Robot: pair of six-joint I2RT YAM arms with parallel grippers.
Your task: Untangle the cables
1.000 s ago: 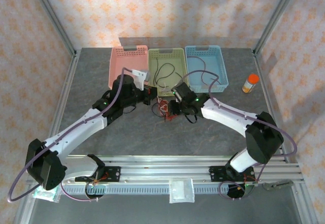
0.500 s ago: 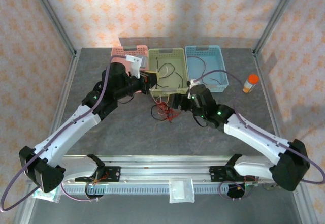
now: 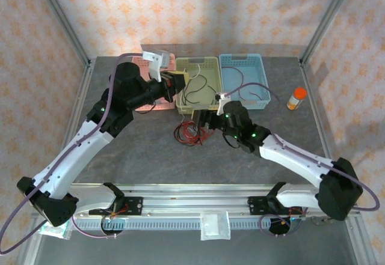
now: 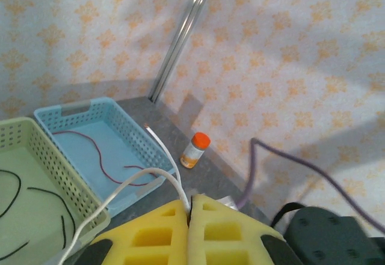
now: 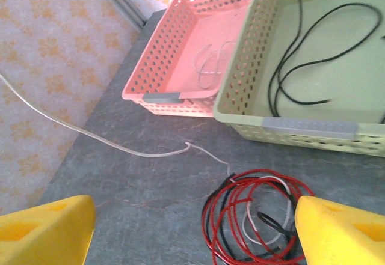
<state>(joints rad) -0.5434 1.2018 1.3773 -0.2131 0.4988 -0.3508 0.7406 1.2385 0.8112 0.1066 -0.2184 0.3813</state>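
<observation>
Lying on the mottled grey table (image 3: pixel 138 151), the cables (image 5: pixel 252 214) make a small coil of glossy red, black and white loops beneath the right gripper (image 5: pixel 192 226), whose yellow fingers (image 5: pixel 48 223) are spread wide and hold nothing. Further back, the left gripper (image 4: pixel 189 208) pinches one thin white cable (image 4: pixel 135 187) tight, by the perforated plastic baskets (image 5: pixel 180 54).

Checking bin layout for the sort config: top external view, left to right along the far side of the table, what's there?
pink basket → green basket → blue basket → orange-capped bottle
</observation>
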